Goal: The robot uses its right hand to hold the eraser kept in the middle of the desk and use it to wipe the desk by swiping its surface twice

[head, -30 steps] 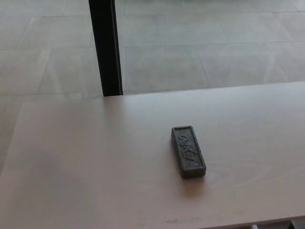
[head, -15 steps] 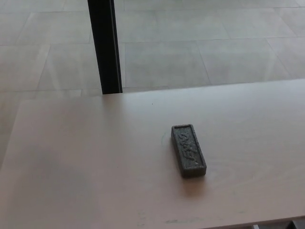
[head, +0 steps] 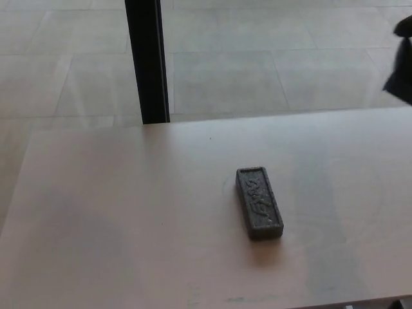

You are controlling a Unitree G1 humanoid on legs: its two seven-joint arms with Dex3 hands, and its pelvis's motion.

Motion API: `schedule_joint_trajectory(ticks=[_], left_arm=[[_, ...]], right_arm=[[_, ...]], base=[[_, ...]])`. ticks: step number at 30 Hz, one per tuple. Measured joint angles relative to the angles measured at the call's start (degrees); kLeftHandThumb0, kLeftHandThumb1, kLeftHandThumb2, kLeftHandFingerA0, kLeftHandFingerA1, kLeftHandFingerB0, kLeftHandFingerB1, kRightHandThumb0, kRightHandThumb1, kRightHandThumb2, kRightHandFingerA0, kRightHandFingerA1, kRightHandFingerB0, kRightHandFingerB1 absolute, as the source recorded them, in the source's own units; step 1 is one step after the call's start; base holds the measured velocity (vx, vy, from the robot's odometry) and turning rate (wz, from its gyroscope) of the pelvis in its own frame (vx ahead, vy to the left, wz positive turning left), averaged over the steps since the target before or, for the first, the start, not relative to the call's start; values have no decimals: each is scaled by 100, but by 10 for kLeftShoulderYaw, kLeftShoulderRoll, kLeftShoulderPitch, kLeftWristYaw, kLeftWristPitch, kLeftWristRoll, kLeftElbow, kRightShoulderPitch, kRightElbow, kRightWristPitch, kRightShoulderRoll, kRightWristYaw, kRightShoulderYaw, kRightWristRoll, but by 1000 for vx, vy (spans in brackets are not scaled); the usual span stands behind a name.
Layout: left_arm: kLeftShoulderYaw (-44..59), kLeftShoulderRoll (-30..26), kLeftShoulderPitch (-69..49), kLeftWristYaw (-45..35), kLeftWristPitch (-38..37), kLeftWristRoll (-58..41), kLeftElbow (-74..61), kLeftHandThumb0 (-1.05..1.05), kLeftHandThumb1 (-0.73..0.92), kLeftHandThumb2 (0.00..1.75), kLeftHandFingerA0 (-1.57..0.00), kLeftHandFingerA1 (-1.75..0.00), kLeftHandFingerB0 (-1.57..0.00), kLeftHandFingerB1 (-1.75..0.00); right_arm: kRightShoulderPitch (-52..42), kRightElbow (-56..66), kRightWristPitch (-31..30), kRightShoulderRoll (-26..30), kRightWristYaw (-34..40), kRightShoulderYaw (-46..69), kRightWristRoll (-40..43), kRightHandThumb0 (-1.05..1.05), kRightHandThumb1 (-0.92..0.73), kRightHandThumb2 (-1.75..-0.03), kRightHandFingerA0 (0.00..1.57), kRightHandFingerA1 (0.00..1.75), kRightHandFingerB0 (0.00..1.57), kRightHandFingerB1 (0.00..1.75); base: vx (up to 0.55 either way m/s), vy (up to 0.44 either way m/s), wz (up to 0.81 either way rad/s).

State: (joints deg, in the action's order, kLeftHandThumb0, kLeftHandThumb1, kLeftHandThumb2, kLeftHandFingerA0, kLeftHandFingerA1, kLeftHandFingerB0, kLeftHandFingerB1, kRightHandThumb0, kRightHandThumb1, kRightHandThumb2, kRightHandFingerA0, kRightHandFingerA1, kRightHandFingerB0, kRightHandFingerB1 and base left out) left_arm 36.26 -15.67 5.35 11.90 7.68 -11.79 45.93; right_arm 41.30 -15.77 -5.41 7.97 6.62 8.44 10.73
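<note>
One eraser (head: 259, 203) lay untouched mid-bench (head: 116, 212); right hand (head: 403, 58), far right of it, grip state unreadable. Risk: skewed approach knocks eraser away.

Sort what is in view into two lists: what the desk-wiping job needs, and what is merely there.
Needed for the job:
- eraser, lying flat near the middle of the desk, untouched
- desk, the surface to be wiped
- right hand, only a dark edge showing at the far right of the picture, well apart from the eraser

Merely there:
- black post behind the desk
- tiled floor
</note>
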Motion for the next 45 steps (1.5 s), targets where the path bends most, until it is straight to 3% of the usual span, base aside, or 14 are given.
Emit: schedule_joint_trajectory(ticks=[8, 9, 13, 14, 18, 20, 22, 23, 24, 29, 35, 39, 42, 45], left_arm=[[-6, 0, 0, 2, 0, -7, 2, -76, 71, 61, -49, -115, -49, -93], [-8, -1, 0, 3, 0, -7, 3, -75, 70, 61, -48, -115, -46, -92], [-15, -2, 1, 4, 0, -7, 9, -74, 71, 60, -49, -111, -52, -93], [-16, -2, 1, 4, 0, -8, 8, -73, 71, 60, -48, -107, -52, -94], [-20, -3, 3, 6, 0, -7, 13, -72, 71, 61, -51, -116, -53, -95], [-23, -3, 4, 8, 0, -7, 14, -72, 73, 61, -46, -108, -47, -90], [-29, -4, 4, 10, 0, -5, 13, -72, 74, 61, -45, -108, -46, -90], [-32, -4, 4, 10, 0, -5, 12, -73, 73, 61, -47, -110, -46, -88], [-33, -4, 4, 10, 0, -6, 10, -74, 73, 61, -49, -111, -48, -90], [-36, -5, 6, 12, 0, -7, 12, -74, 72, 61, -49, -112, -49, -96], [-39, -5, 8, 14, 1, -7, 10, -73, 72, 60, -49, -108, -49, -88], [-38, -5, 8, 17, 1, -7, 4, -75, 71, 61, -51, -117, -54, -102], [-39, -6, 10, 17, 1, -7, 8, -77, 71, 61, -51, -110, -51, -94], [-40, -7, 12, 18, 1, -7, 10, -75, 73, 61, -45, -108, -48, -91]], right_arm=[[-1, -68, -2, -70, 3, -88, -43, -16, -47, -124, 97, 175, 80, 161], [-1, -76, -1, -75, 5, -95, -49, -23, -49, -118, 126, 144, 105, 133], [0, -116, 0, -102, 13, -119, -70, -22, -50, -117, 127, 145, 105, 132], [0, -122, 0, -104, 13, -123, -74, -16, -49, -126, 99, 175, 81, 161], [-2, -138, 2, -112, 13, -142, -91, -17, -47, -131, 98, 175, 78, 167], [-6, -140, 5, -114, 13, -149, -99, -18, -49, -124, 99, 175, 78, 163], [-16, -143, 6, -118, 12, -153, -104, -26, -51, -117, 126, 144, 103, 131], [-21, -145, 8, -120, 12, -155, -106, -21, -47, -124, 96, 175, 76, 168], [-28, -149, 9, -122, 12, -157, -108, -19, -47, -120, 97, 175, 71, 174], [-46, -178, 24, -125, 13, -171, -126, -22, -53, -103, 98, 175, 75, 173], [-67, -195, 29, -128, 14, -170, -138, -21, -51, -115, 95, 175, 71, 175], [-85, -200, 34, -129, 14, -168, -145, -27, -68, -84, 98, 175, 71, 168], [-95, -205, 47, -131, 16, -167, -149, -21, -55, -110, 99, 175, 76, 166], [-103, -213, 64, -134, 17, -171, -154, -25, -53, -103, 98, 175, 72, 169]], base=[[0, 0, 0], [0, 0, 0], [0, 0, 0], [0, 0, 0], [0, 0, 0], [0, 0, 0], [0, 0, 0], [0, 0, 0], [0, 0, 0], [0, 0, 0], [0, 0, 0], [0, 0, 0], [0, 0, 0], [0, 0, 0]])
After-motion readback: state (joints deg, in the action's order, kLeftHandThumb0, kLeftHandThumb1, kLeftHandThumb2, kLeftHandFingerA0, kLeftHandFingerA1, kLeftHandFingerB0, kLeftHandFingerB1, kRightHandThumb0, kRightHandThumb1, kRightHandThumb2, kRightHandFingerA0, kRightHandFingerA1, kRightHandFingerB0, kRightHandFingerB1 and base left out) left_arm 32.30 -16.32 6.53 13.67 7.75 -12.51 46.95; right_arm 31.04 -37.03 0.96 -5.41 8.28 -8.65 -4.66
